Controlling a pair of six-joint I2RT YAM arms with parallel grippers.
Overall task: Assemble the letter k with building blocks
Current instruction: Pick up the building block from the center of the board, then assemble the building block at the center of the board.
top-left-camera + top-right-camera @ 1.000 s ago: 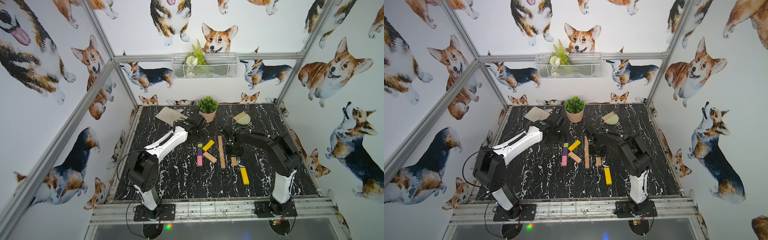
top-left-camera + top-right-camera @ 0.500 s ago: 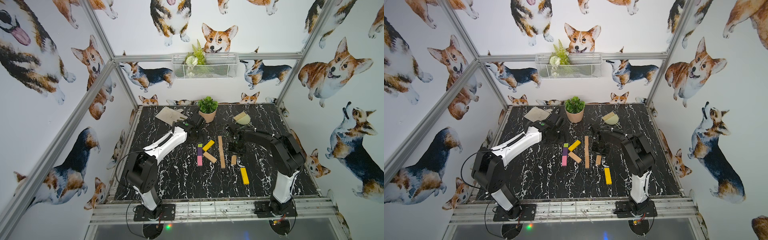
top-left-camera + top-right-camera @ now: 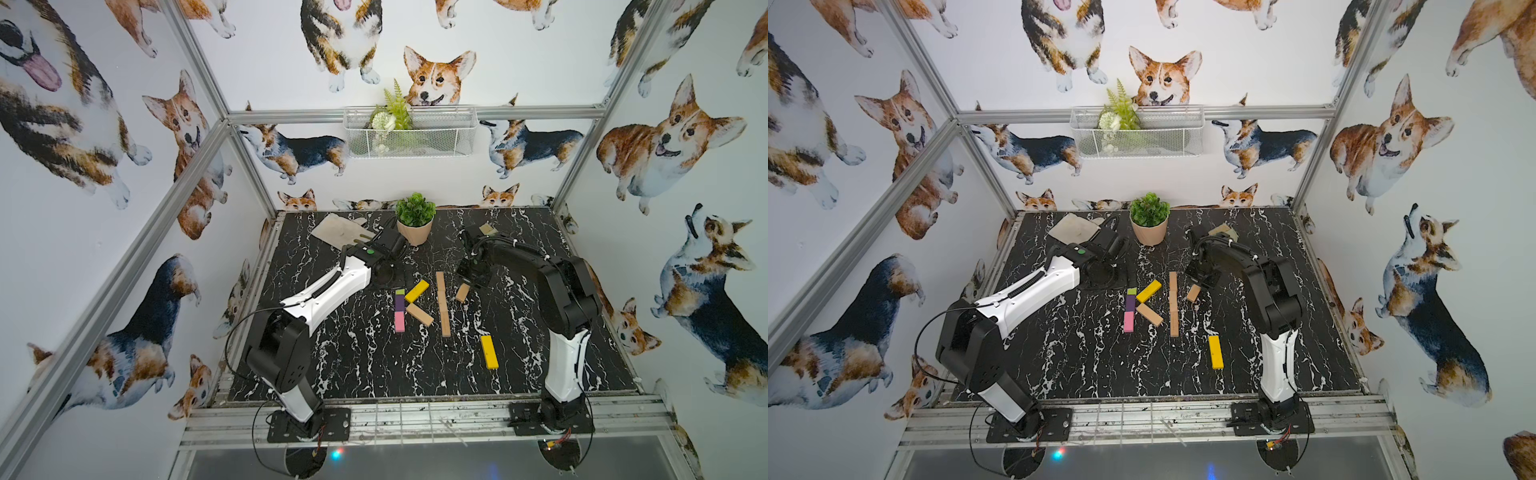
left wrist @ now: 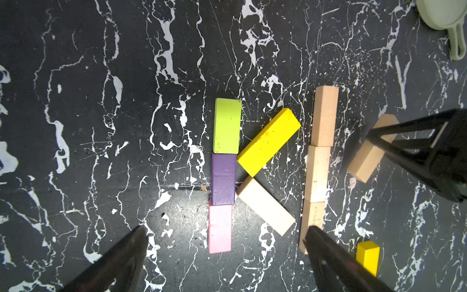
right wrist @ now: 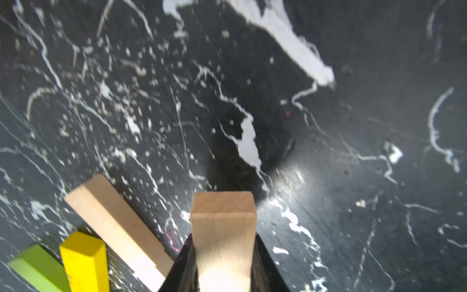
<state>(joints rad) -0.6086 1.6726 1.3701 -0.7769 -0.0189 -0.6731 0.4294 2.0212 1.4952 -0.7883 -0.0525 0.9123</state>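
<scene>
Five building blocks form a k shape: green (image 4: 227, 126), purple (image 4: 223, 179) and pink (image 4: 219, 228) end to end, with a slanted yellow (image 4: 269, 141) and a slanted tan one (image 4: 265, 205) beside them. Next to it, three tan blocks make a straight column (image 4: 319, 161) (image 3: 442, 303). My right gripper (image 5: 223, 242) (image 3: 473, 277) is shut on another tan block (image 5: 223, 222) (image 3: 462, 292), held slanted beside that column's far end. A second yellow block (image 3: 489, 351) lies alone nearer the front. My left gripper (image 4: 227, 232) hangs open above the pink block, holding nothing.
A potted plant (image 3: 414, 232) stands at the back middle, a pale green dustpan (image 4: 444, 17) behind the right arm, and a flat pale sheet (image 3: 338, 228) at the back left. A wire basket (image 3: 409, 133) hangs on the rear wall.
The right gripper has carried its tan block from beside the column's near half toward the back, up to its far end. The left arm has drawn back slightly.
</scene>
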